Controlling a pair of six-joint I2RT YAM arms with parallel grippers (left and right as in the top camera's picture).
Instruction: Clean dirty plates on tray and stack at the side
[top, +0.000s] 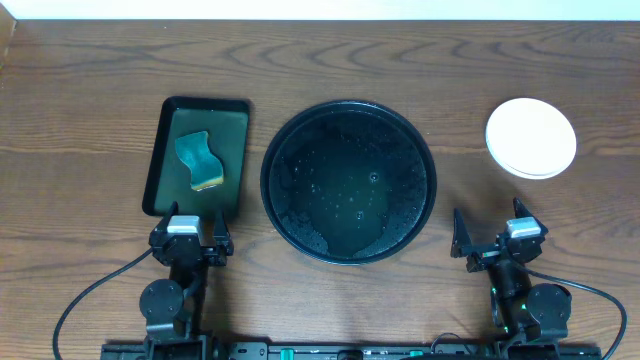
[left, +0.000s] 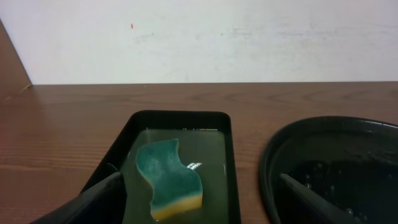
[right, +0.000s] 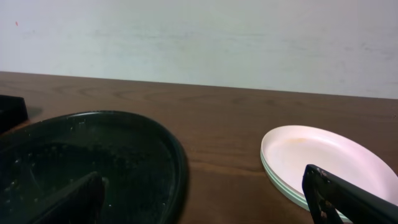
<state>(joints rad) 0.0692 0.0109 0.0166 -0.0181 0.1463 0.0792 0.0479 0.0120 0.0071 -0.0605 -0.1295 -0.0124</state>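
Note:
The plates (top: 531, 137) are in one stack on the bare wood at the right, the white one on top; mint-cyan rims show under it in the right wrist view (right: 323, 162). The round black tray (top: 348, 181) sits at the middle, wet and speckled, with no plate on it. It also shows in the left wrist view (left: 336, 168) and the right wrist view (right: 87, 162). My left gripper (top: 192, 237) is open and empty, just in front of the rectangular tray. My right gripper (top: 493, 240) is open and empty, in front of the plate stack.
A rectangular black tray (top: 196, 156) with a dark green inside stands left of the round tray. A teal and yellow sponge (top: 200, 160) lies in it, seen too in the left wrist view (left: 171, 180). A pale wall rises behind the table's far edge.

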